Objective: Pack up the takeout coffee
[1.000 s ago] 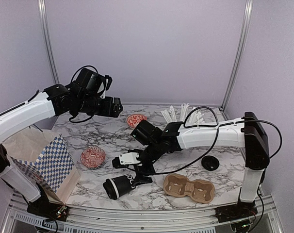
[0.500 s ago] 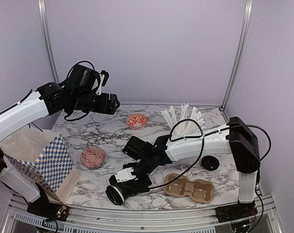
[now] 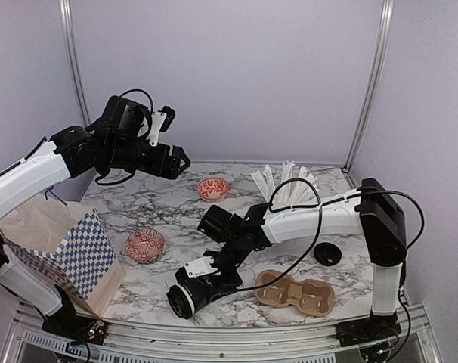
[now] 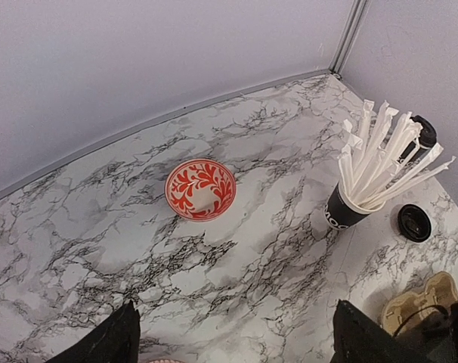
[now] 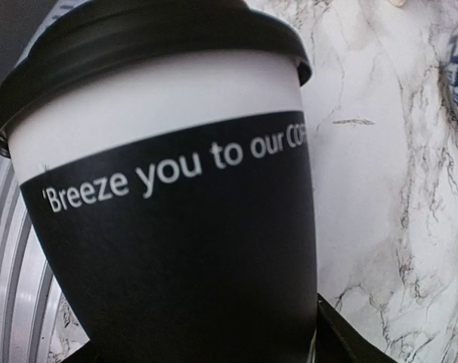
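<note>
A takeout coffee cup (image 3: 185,296), black with a black lid on it, lies on its side near the table's front edge, lid toward the front left. My right gripper (image 3: 208,280) reaches down over its body. In the right wrist view the cup (image 5: 176,227) fills the space in my right gripper (image 5: 214,344), white lettering across it, and both fingers press against its sides. A loose black lid (image 3: 327,254) lies at the right. My left gripper (image 3: 180,160) hangs high over the back left, open and holding nothing, as the left wrist view of that gripper (image 4: 240,340) confirms.
A brown two-hole carrier tray (image 3: 293,293) lies just right of the cup. A black cup full of white sticks (image 3: 286,189) stands at the back right. Red patterned bowls sit at the back (image 3: 213,187) and the left (image 3: 144,245). A checked paper bag (image 3: 85,257) stands front left.
My right gripper dropped forward over the lying cup and its jaws narrowed around it. The cup shifted slightly toward the front. The left arm rose and its wrist shifted a little left.
</note>
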`<state>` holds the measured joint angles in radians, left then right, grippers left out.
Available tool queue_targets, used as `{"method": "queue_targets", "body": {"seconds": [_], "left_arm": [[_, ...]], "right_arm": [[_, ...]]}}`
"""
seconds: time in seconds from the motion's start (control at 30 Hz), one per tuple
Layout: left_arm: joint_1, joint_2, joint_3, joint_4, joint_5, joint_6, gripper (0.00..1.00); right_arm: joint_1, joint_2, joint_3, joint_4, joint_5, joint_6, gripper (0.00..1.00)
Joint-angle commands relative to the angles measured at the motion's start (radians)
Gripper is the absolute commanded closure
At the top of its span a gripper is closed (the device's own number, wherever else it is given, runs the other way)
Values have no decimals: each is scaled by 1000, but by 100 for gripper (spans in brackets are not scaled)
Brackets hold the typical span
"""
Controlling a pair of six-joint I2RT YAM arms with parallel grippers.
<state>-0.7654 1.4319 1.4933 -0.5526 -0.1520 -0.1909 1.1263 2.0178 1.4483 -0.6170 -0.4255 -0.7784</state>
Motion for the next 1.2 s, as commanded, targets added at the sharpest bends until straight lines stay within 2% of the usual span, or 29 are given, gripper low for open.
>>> {"method": "queue_targets", "body": {"seconds": [0.0,0.23,0.4,0.6,1.17], "left_arm": [[1,-70,52,-1,80,108,10],[-59,-190,50,35,339,324,8],[-76,-250,26,25,450,368,5],[-100,-192,20,-49,491,360,5],[-131,-93,23,-131,416,382,9]], "right_arm": [[-116,-121,41,-73,-194,73,39],[-314,-200,166,-98,-472,239,37],[-379,-207,228,-98,-528,294,36],[-382,-233,214,-87,-550,299,35],[-383,-264,184,-79,-578,291,34]]}}
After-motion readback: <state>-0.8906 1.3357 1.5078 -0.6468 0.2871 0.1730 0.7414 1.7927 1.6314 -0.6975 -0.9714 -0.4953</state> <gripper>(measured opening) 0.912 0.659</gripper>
